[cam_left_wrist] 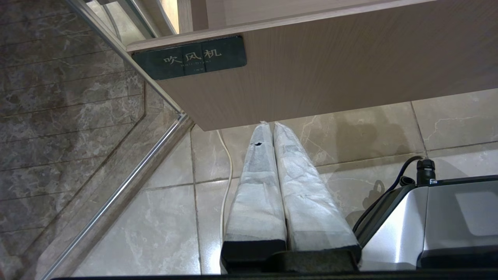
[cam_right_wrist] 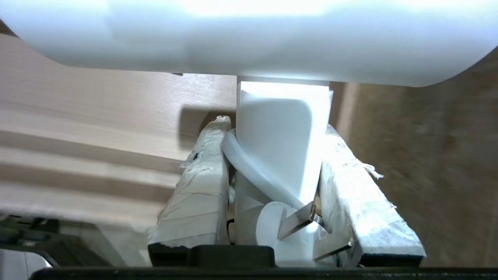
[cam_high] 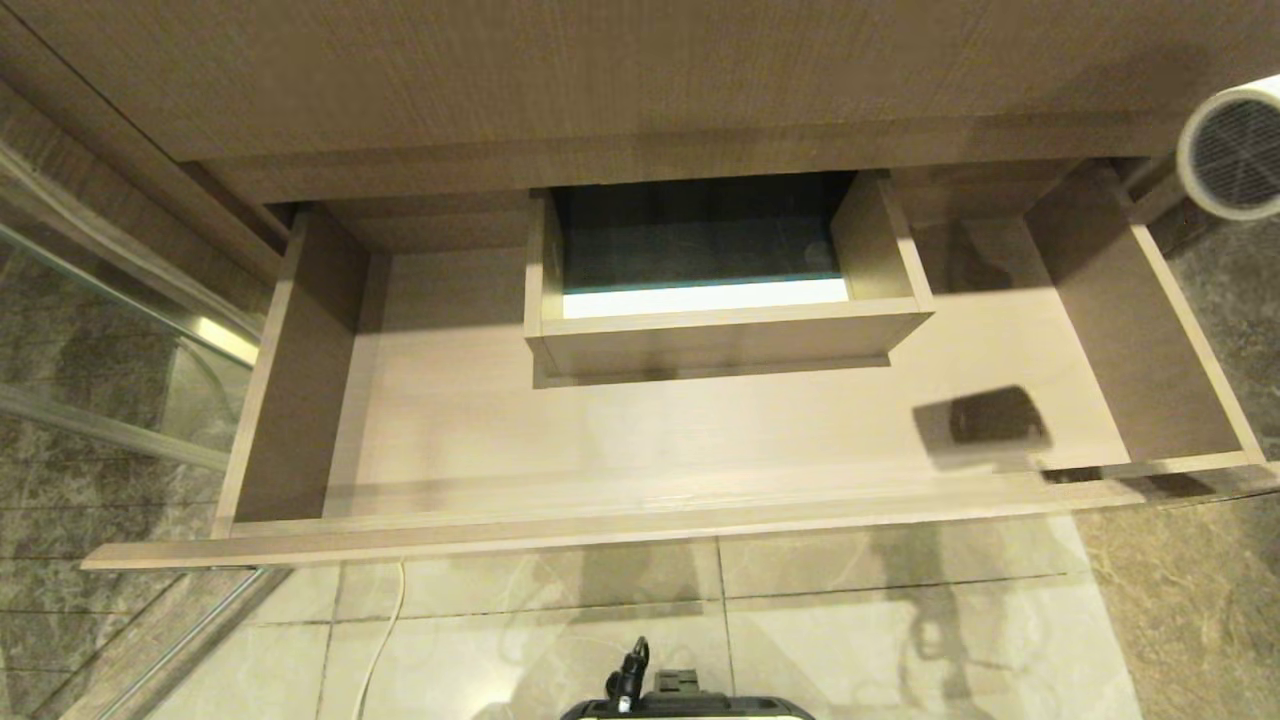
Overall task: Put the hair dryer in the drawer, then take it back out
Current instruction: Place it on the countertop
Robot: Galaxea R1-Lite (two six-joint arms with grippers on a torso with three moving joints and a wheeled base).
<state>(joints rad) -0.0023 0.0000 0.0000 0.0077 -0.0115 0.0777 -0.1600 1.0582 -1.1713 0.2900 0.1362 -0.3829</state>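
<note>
Now the right end effector point(cam_right_wrist: 272, 155) is clamped on the handle of the hair dryer point(cam_high: 1232, 150), held at the upper right of the frame above the open, dryer-free drawer point(cam_high: 640, 520), so which half remains I cannot tell.

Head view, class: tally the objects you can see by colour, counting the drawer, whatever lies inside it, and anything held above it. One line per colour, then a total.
Light-brown wood grain: 1, the drawer
White: 1, the hair dryer, above the drawer's right end
Total: 2
</note>
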